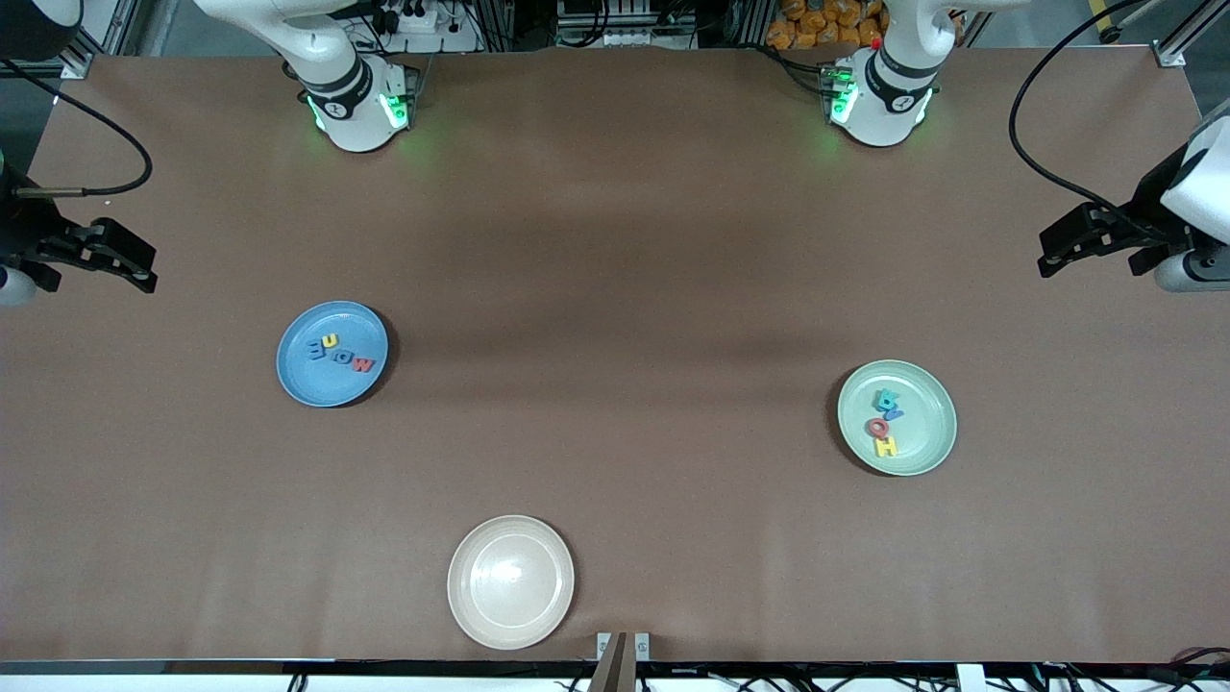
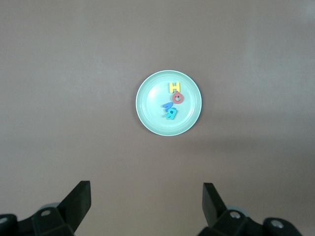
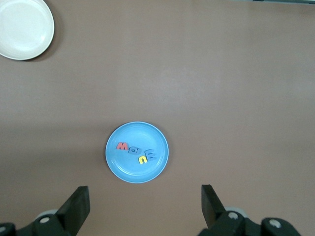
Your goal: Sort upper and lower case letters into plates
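Letters (image 1: 340, 352) four in blue plate (image 1: 298, 380), four in green plate (image 1: 927, 442), none loose; left gripper (image 1: 1091, 240) and right gripper (image 1: 106, 255) empty, fingers apart, parked high at table ends; best verify case per plate, leave untouched.

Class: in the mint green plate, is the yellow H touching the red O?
Touching. The left wrist view shows the yellow H butting against the red O with no gap, both lying in the mint green plate.

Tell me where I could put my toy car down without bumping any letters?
The cream plate is bare inside. The brown table between the blue plate and the mint plate is bare too. Both those plates are crowded with letters. The left tool and right tool wait at the table's ends.
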Motion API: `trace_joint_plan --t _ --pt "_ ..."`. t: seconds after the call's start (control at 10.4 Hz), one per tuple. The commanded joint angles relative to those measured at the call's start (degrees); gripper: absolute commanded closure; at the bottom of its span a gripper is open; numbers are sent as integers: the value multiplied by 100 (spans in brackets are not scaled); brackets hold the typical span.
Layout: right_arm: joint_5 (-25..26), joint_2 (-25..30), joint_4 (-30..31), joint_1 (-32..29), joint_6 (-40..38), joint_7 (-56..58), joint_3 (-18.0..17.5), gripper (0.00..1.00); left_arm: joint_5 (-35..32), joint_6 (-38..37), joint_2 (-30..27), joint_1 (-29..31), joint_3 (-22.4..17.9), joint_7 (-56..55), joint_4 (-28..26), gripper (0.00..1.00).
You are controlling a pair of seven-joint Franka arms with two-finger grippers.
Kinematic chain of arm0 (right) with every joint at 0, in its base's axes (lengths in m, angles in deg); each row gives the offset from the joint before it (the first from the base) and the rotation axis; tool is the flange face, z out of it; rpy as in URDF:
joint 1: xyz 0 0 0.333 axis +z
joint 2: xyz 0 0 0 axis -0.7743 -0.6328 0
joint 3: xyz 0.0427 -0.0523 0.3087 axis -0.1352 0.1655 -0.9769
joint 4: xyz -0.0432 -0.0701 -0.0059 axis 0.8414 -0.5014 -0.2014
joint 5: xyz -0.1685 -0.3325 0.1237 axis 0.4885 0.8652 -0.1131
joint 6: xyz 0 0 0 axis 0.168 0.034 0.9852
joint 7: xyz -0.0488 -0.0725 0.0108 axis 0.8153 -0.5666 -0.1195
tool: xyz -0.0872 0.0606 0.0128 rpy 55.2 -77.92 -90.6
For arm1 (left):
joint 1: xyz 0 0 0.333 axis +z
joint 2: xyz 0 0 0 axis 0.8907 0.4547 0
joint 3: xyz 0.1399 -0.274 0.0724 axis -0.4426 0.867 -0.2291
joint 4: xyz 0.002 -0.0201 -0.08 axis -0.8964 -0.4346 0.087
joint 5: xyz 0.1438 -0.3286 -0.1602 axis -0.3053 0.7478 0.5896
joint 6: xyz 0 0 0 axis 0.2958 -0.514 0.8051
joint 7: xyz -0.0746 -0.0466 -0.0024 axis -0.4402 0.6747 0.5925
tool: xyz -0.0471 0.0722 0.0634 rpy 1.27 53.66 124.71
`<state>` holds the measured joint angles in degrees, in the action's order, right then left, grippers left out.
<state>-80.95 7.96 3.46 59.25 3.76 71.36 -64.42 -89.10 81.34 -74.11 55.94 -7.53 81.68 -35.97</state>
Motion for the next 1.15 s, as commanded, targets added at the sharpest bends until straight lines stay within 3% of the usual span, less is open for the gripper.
trace_joint_plan --t 0.0,1.06 --pt "-66 -80 -179 -60 -155 52 -35 0 -43 12 -106 25 -15 135 -23 0" --pt "-93 -125 -196 -86 -138 113 -34 0 -51 -173 -106 25 -24 135 -23 0"
